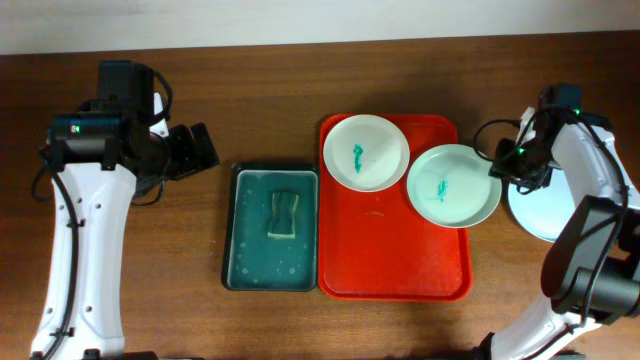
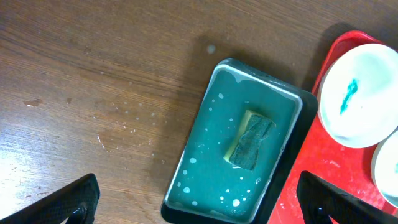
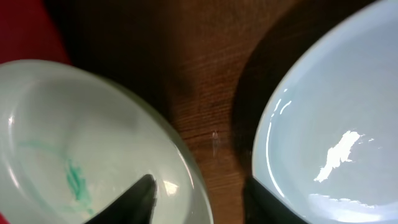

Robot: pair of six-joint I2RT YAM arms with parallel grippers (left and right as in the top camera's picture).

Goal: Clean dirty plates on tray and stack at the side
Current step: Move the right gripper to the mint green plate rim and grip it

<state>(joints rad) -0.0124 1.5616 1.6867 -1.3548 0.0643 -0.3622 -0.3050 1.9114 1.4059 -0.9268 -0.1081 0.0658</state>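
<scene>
The red tray [image 1: 390, 250] lies at the table's centre. A white plate [image 1: 366, 152] with a teal smear sits at the tray's far end. A pale green plate [image 1: 454, 186], also smeared, overhangs the tray's right rim. A pale blue plate [image 1: 535, 215] lies on the table to the right, with no smear showing. My right gripper [image 1: 500, 165] is closing. In the right wrist view its fingers [image 3: 198, 193] straddle the green plate's rim [image 3: 74, 124], with the blue plate [image 3: 329, 106] beside it. My left gripper [image 1: 200, 150] is open and empty, left of the trays.
A dark green tray [image 1: 240, 250] holding soapy water and a sponge [image 1: 283, 215] stands just left of the red tray. In the left wrist view the wide-open left gripper [image 2: 196, 202] frames this tray [image 2: 292, 162] and the sponge [image 2: 252, 140].
</scene>
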